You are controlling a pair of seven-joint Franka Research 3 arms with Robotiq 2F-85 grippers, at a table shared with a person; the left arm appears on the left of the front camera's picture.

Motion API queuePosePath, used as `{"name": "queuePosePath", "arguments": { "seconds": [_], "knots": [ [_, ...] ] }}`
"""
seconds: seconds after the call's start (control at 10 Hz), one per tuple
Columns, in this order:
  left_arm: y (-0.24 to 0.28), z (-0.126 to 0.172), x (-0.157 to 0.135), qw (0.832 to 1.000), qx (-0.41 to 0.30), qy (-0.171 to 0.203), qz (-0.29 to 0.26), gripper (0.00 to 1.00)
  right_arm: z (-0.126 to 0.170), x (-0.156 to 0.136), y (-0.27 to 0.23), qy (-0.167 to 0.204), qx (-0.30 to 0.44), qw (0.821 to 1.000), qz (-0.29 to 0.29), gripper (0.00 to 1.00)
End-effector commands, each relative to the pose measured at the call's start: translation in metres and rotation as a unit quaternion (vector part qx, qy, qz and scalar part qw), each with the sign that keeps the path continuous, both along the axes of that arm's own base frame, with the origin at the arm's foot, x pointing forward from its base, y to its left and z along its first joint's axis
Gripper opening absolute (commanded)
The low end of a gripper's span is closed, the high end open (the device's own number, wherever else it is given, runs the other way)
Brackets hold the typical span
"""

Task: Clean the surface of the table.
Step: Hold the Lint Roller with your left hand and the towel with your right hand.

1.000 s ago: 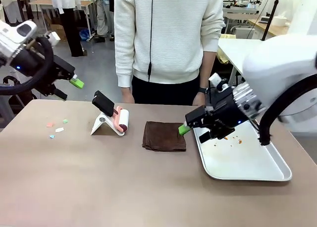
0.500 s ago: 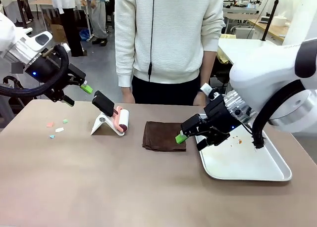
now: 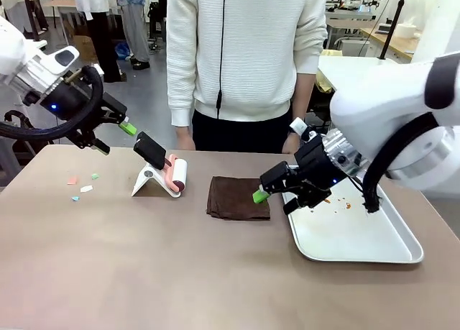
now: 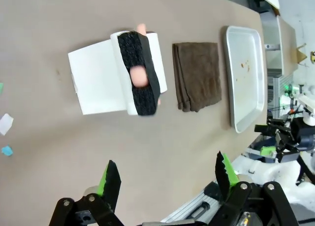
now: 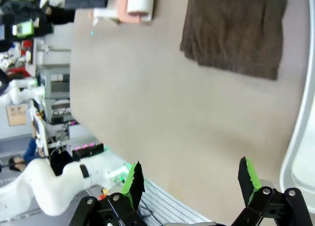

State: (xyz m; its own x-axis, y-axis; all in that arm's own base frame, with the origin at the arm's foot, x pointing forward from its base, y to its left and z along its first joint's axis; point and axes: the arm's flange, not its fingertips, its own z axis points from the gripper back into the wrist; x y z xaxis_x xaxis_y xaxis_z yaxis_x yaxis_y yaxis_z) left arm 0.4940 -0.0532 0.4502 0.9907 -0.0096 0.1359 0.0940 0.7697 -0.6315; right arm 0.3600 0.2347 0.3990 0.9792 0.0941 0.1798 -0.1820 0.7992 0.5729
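Presently, the table [image 3: 180, 272] is seen spread across the whole foreground, brownish and matte, with a person [image 3: 244, 57] stood at its far edge. The left gripper [image 3: 116, 139] is held in the air over the table's far left corner. Its jaws are parted wide and nothing is caught between the green pads. From its wrist camera a lint roller [image 4: 140, 78] is looked down upon: white roll, pink body, black handle, propped on a white stand [image 4: 98, 83].

A few small paper scraps [image 3: 85, 189], pink, green and white, are scattered on the tabletop left of the stand, well apart from it. A dark brown cloth [image 3: 238, 197], folded flat, is laid near the table's middle, between the stand and a silver tray [image 3: 359, 244]. The tray is set on the table's right side, just beside the cloth. Some small orange crumbs [image 3: 338, 200] are noted on its far part.

The right gripper [image 3: 276, 200] is held well above the table, on the near side of the cloth and tray, its jaws likewise parted wide and empty. One green pad is seen in front of the cloth's right edge; it does not touch the cloth. In the right wrist view, the cloth and bare tabletop are seen ahead of the two fingers, with the tray's rim at the right edge.
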Motion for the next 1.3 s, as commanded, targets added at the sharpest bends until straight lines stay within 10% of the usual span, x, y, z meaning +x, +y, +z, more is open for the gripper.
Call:
{"name": "queuePosePath", "arguments": {
  "seconds": [0.0,0.4,1.2],
  "knots": [
    [-0.017,-0.007,0.029,0.999,-0.005,0.028,0.032,1.0,-0.002,0.053,0.037,0.009,-0.045,0.998,-0.052,1.0],
    [-0.027,-0.022,0.054,0.995,0.0,0.05,0.081,1.0,-0.016,0.12,0.073,0.043,-0.106,0.987,-0.113,1.0],
    [-0.032,-0.05,0.064,0.995,0.04,0.076,0.058,1.0,-0.066,0.165,0.083,0.067,-0.222,0.959,-0.162,1.0]
  ]
}}
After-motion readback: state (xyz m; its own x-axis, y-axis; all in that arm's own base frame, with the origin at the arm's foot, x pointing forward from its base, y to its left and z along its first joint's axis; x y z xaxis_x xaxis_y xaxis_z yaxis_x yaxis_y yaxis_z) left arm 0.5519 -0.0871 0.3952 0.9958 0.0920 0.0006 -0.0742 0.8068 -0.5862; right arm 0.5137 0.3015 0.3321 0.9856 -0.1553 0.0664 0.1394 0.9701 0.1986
